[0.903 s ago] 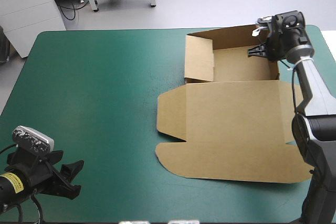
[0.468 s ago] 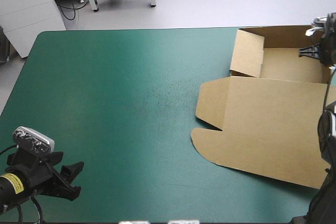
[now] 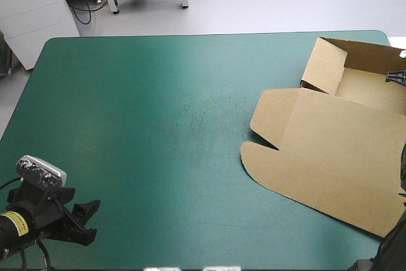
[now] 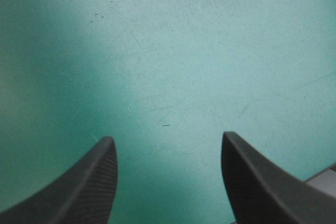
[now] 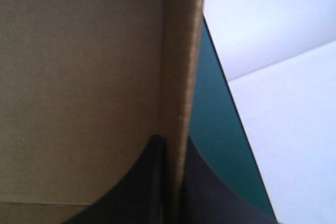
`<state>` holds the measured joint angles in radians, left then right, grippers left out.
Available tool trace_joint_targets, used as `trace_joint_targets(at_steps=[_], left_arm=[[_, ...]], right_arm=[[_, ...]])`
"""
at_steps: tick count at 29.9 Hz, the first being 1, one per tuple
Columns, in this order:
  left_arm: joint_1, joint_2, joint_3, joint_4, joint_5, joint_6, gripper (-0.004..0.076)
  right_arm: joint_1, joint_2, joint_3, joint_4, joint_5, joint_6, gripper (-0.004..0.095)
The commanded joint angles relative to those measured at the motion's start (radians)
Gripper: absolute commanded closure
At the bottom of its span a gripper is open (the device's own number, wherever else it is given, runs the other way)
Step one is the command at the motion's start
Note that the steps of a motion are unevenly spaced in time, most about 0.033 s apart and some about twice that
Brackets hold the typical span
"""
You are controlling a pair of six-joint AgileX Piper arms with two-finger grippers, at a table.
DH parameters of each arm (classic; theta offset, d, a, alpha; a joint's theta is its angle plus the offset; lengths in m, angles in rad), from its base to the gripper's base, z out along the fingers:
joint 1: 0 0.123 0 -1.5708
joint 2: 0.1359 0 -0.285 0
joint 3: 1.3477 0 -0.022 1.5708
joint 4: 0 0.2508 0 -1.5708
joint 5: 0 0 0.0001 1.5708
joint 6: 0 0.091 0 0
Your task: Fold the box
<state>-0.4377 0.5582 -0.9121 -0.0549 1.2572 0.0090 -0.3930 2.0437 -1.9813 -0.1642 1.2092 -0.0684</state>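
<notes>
The brown cardboard box (image 3: 330,150) lies far right, its wall clenched by the right fingers (image 5: 139,187) (left fingers (image 4: 79,187) released, near-left, well apart).

The cut brown board box (image 3: 330,150) lies at the far right of the teal-green-covered desk (image 3: 146,131), with its raised walls toward the far edge and its flat lid nearer. The right jaws pinch its right-hand wall. The left jaws hang over the near left corner, well apart.

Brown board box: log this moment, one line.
brown board box: walls up, lid flat | right jaws: shut on its wall | left jaws: open over teal-green cover
</notes>
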Motion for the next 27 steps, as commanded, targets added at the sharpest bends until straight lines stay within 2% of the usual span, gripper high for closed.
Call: trace_joint_targets(at_steps=[1,3,6,8,11,14,16,22,27], left_arm=[[-0.004,0.008,-0.025,-0.008,-0.039,-0.009,0.0306],[-0.004,0.008,-0.025,-0.008,-0.039,-0.009,0.0306],[-0.004,0.008,-0.025,-0.008,-0.039,-0.009,0.0306],[-0.004,0.008,-0.025,-0.004,-0.039,-0.009,0.0306],[-0.004,0.008,-0.025,-0.002,-0.039,-0.009,0.0306],[-0.004,0.008,-0.025,-0.002,-0.044,-0.009,0.0306],[-0.004,0.008,-0.025,-0.002,-0.044,-0.009,0.0306],[-0.004,0.008,-0.025,0.008,-0.05,-0.009,0.0306],[-0.004,0.008,-0.025,0.055,-0.083,-0.009,0.0306]], right_arm=[[-0.002,-0.035,-0.019,0.029,-0.036,-0.016,0.0929],[-0.002,-0.032,-0.019,0.029,-0.038,-0.022,0.0902],[-0.005,-0.032,-0.019,0.035,-0.049,-0.047,0.0779],[-0.005,-0.032,-0.019,0.042,-0.063,-0.054,0.0643],[-0.005,-0.032,-0.019,0.047,-0.068,-0.054,0.0375],[-0.005,-0.032,-0.019,0.047,-0.071,-0.04,0.019],[-0.005,-0.034,-0.021,0.055,-0.071,-0.031,0.0153],[-0.005,-0.11,-0.076,0.104,-0.065,-0.016,0.0167],[-0.005,-0.231,-0.121,0.236,-0.078,-0.024,0.0171]])
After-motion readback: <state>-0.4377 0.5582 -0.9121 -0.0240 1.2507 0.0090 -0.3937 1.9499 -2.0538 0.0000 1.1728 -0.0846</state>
